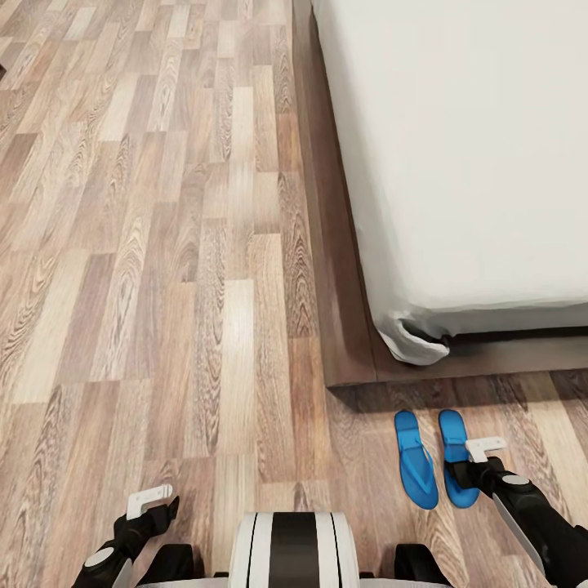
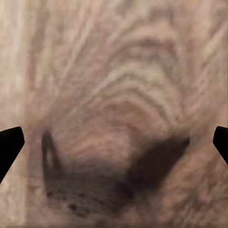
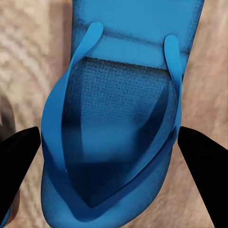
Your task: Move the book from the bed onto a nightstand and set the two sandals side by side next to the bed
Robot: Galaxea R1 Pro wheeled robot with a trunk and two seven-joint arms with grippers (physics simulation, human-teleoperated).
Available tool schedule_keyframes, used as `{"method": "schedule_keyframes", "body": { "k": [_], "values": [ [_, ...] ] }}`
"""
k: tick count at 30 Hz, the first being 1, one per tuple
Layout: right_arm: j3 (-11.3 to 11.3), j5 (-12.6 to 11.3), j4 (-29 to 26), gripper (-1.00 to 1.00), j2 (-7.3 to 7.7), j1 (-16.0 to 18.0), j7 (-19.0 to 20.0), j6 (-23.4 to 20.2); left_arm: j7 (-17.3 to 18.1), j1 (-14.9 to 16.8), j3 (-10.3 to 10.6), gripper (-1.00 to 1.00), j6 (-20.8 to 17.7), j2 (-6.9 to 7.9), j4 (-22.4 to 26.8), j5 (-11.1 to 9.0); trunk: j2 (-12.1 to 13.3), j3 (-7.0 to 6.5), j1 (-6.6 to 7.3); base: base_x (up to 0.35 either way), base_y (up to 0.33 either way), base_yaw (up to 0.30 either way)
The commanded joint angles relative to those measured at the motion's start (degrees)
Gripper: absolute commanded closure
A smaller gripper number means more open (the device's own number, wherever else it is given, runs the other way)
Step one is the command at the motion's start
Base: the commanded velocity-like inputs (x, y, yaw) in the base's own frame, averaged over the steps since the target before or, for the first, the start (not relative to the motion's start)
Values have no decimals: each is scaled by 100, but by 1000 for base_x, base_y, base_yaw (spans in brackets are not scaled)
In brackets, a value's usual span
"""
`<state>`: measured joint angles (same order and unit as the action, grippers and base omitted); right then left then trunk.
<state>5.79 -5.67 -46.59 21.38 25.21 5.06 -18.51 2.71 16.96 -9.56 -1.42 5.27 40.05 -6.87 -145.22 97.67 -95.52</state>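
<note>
1. Lying side by side on the wood-plank floor [image 1: 163,286], two flat bright blue flip-flop sandals [image 1: 416,461] sit near the corner of the dark-framed, grey-mattress bed [image 1: 457,163].
2. Right gripper [image 1: 482,449] is down at one sandal, fingers closed on its sides.
3. Left gripper [image 1: 151,500] open above bare floor.

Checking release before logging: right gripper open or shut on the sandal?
Shut. In the right wrist view, the right gripper's fingers sit closed on either side of the sandal, touching its edges.

Left gripper [image 1: 151,500] low, jaws apart; right gripper [image 1: 485,447] low, jaws closed on a sandal.
</note>
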Motion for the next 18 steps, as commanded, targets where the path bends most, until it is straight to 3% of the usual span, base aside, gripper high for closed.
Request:
{"method": "schedule_keyframes", "body": {
  "k": [1, 18],
  "values": [
    [19, -58, -8, 100, 7, 1, -14, -29, 28, 0, -11, -100, -15, 0, 3, -60, -1, 3, 1, 0, 0, 0],
    [19, -58, -7, 100, 7, 1, -14, -27, 28, 0, -11, -100, -16, 0, 6, -60, -5, 69, -7, 0, 0, 0]
  ]
}}
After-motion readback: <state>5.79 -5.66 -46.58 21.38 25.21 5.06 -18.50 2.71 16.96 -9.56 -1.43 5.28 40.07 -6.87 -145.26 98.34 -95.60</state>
